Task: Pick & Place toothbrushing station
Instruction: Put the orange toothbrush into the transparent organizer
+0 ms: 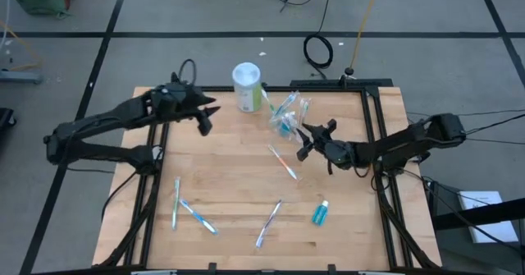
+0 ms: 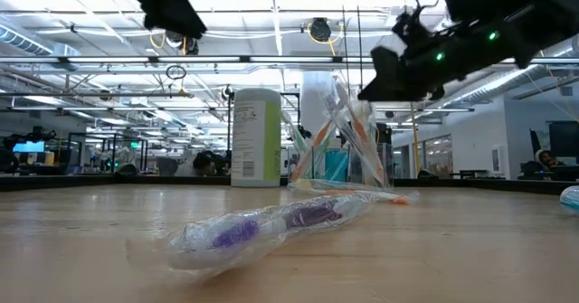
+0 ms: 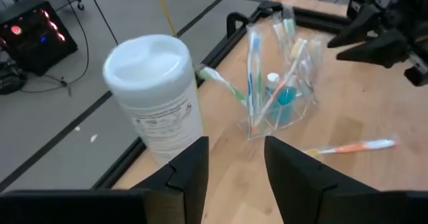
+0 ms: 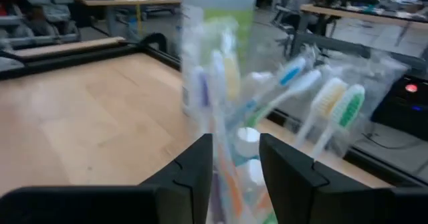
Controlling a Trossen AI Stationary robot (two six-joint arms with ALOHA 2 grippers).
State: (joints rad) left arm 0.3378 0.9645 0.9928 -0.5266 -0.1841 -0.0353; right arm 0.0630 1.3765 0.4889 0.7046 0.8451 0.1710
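The biggest risk sits at the far edge of the pale wooden table (image 1: 230, 176): the tall white cylindrical wipes canister with a green label (image 1: 247, 87) stands just beside the small clear plastic cup (image 1: 287, 117), and the left gripper (image 1: 205, 116) hovers close to the canister with its dark fingers parted and nothing between them, so a careless sweep could knock the canister into the cup. The right gripper (image 1: 309, 140), also spread and empty, hangs right next to the cup; a push from it would likely tip this light, top-heavy container and spill everything. The cup holds several slim toothbrushes (image 3: 255, 62) leaning outward in their clear wrappers, with a small teal-blue bottle among them, and a leaning handle could snag a finger. Loose items remain on the table: an orange-handled toothbrush (image 1: 283, 162) near the cup, three more wrapped brushes (image 1: 190, 211) along the near side, and another teal-blue bottle (image 1: 319, 214). Their slick wrappers may slip when pinched.
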